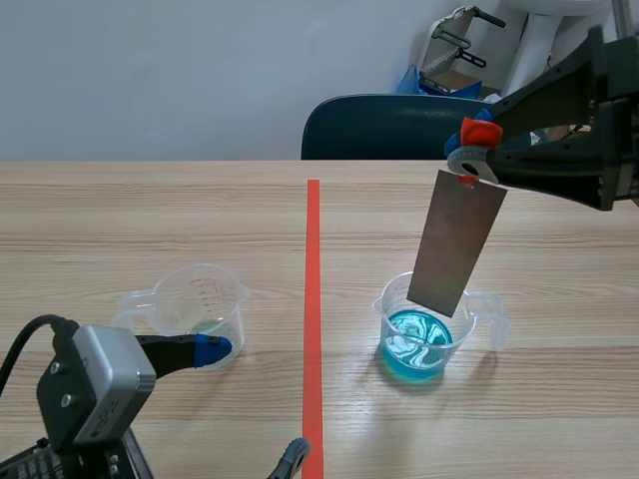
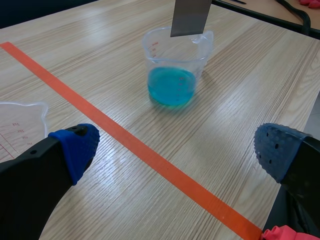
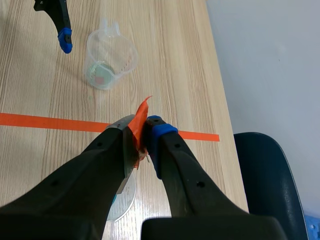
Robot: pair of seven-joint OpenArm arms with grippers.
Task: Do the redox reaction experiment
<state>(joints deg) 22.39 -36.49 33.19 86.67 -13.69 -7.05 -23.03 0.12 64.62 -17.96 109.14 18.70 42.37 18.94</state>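
The right gripper (image 1: 477,150) is pinching a flat, dull grey metal strip (image 1: 454,244) (orange tape (image 1: 481,130) at its top), hanging it tilted over the clear cup (image 1: 391,309) of blue liquid (image 1: 417,347), while the left gripper (image 2: 177,147) is gaping wide.

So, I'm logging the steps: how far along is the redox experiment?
Done: blue solution sits in the beaker, and the right gripper is shut on the metal plate. In hand: the plate hangs over that beaker, its lower edge about at the rim, not in the liquid. Left: lowering it in. The left gripper is open beside the other beaker.
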